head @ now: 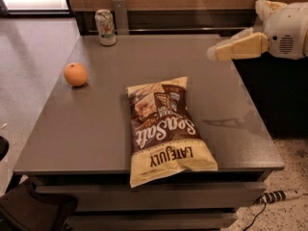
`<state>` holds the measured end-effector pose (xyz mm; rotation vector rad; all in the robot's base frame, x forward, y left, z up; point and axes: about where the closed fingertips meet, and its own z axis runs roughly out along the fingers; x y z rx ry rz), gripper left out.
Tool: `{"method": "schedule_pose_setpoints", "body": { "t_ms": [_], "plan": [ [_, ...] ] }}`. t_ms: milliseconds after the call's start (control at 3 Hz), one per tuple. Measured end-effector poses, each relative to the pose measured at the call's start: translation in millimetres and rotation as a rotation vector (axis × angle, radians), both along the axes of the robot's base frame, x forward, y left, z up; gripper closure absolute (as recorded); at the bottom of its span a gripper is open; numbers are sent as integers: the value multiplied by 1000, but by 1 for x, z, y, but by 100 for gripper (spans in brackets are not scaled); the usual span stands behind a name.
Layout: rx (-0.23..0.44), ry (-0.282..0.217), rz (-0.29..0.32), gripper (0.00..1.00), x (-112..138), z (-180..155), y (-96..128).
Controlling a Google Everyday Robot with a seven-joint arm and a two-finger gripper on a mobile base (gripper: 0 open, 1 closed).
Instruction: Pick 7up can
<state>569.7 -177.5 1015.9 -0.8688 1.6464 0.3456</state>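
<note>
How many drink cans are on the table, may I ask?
1: the 7up can stands at the far-left corner of the table; the gripper hovers above its right edge.

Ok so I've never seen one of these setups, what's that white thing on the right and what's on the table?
That white thing is a robot's arm. It ends in a cream-coloured claw, which hovers over the right edge of the grey table and holds nothing. One camera looks down on it all from the table's near side. On the table are a 7up can standing at the far left corner, an orange near the left edge, and a chip bag lying flat toward the front. The can is what the robot should pick up, and the claw is far from it.
</note>
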Motion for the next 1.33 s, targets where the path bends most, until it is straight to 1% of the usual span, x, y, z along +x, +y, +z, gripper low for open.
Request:
{"method": "schedule_pose_setpoints", "body": {
  "t_ms": [333,667,1000,1333],
  "plan": [
    [224,-40,-35,0,33,30,8],
    [252,-43,-40,0,37,34,11],
    [251,-43,-39,0,37,34,11],
    [183,-69,-45,0,47,35,34]
  ]
}}
